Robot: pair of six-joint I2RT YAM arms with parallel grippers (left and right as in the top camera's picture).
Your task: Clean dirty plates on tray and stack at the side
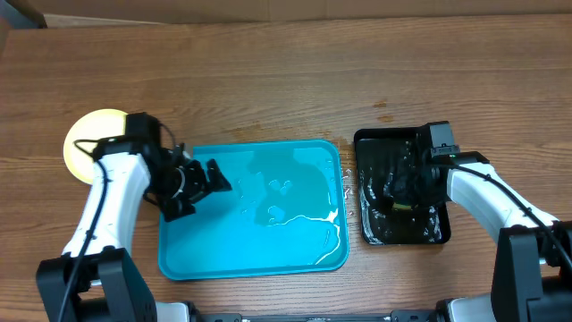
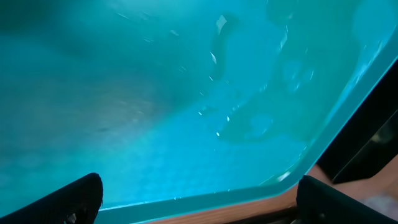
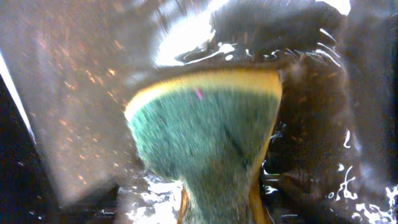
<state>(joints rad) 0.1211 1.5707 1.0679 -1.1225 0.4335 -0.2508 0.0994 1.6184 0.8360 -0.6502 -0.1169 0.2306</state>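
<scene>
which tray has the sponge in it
The smaller black tray on the right: a yellow-and-green sponge lies in it. The turquoise tray holds only puddles of water.

Got a smaller glossy black tray (image 1: 407,233) right of centre in the overhead frame, sopping wet inside. Holds a green-and-yellow sponge (image 3: 205,137), scrubby green side up, filling mid-frame in the right wrist view. Sits on a brown wooden table (image 1: 268,80).
</scene>
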